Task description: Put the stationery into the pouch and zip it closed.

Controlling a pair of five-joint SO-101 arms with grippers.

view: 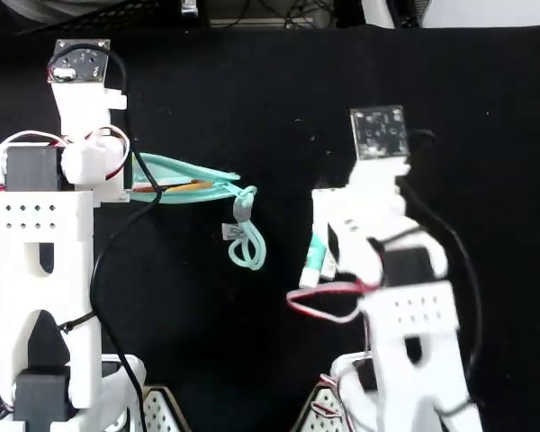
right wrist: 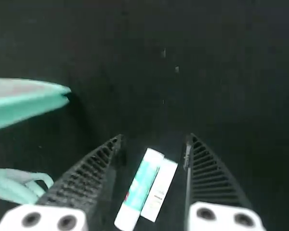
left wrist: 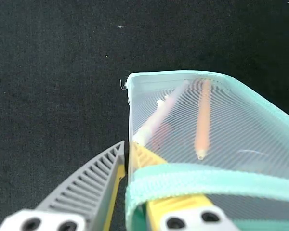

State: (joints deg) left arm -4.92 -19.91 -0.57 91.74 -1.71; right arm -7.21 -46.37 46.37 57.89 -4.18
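A clear pouch (left wrist: 207, 120) with teal trim lies open at the left of the black table, also seen as the pouch (view: 175, 187). Inside it lie a pink pen (left wrist: 159, 115) and an orange pencil (left wrist: 202, 120). My left gripper (left wrist: 127, 147) is shut on the pouch's wall, with its yellow finger (left wrist: 144, 156) inside and its grey finger outside. My right gripper (right wrist: 154, 139) is open, well above a teal-and-white stick (right wrist: 137, 190) and a white stick (right wrist: 159, 190) that lie side by side between its fingers. The two sticks (view: 317, 261) show beside the right arm.
The pouch's teal strap loop (view: 247, 241) trails toward the middle of the table; it also shows as the strap (right wrist: 14, 185). The pouch's near end (right wrist: 33, 98) lies apart from the right gripper. The black table (view: 486, 135) has open room to the right.
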